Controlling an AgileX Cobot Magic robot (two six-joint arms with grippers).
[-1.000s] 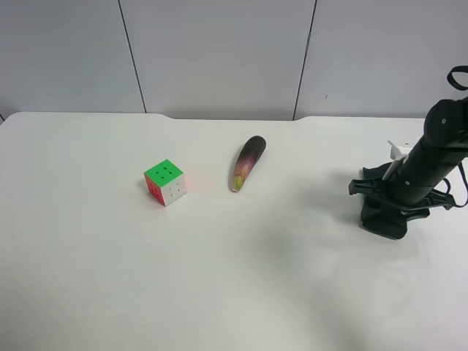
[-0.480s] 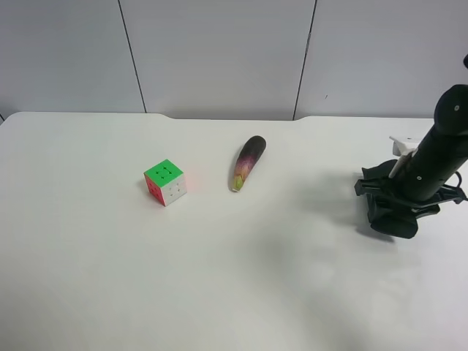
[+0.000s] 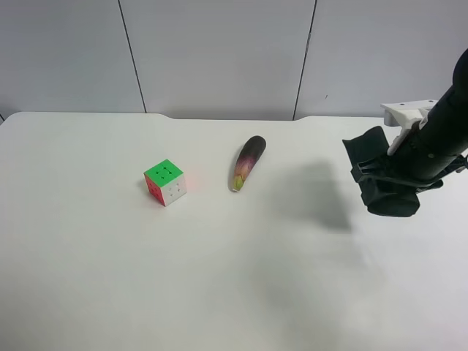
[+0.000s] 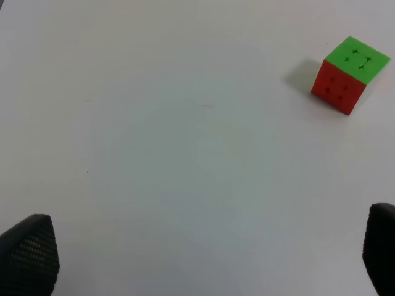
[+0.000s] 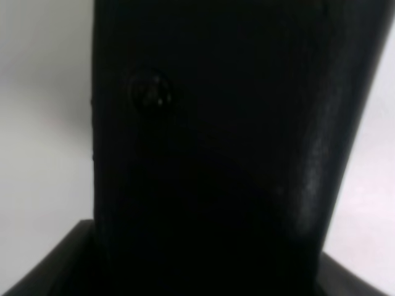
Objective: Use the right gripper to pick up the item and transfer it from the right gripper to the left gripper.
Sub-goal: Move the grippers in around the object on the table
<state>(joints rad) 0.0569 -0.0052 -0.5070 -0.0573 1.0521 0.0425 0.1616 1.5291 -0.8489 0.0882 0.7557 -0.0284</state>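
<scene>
The item, a flat black soft case (image 3: pixel 365 157), hangs in my right gripper (image 3: pixel 393 181) at the exterior high view's right and is clear of the table, with its shadow on the table to the left of it. The arm carries a white bracket (image 3: pixel 404 113). In the right wrist view the case (image 5: pixel 216 154) fills the frame, and a round snap (image 5: pixel 150 91) shows on it. My left gripper (image 4: pixel 203 259) is open and empty over bare table. Only its two fingertips (image 4: pixel 28 253) show, and it is out of the exterior high view.
A multicoloured puzzle cube (image 3: pixel 165 182) stands left of the table's middle and also shows in the left wrist view (image 4: pixel 349 74). A purple eggplant toy (image 3: pixel 247 161) lies near the middle. The white table (image 3: pixel 219 278) ends at a grey wall behind.
My right arm has risen and lifted the black case off the table. The case's shadow now lies apart from it. The cube and eggplant toy have not moved.
</scene>
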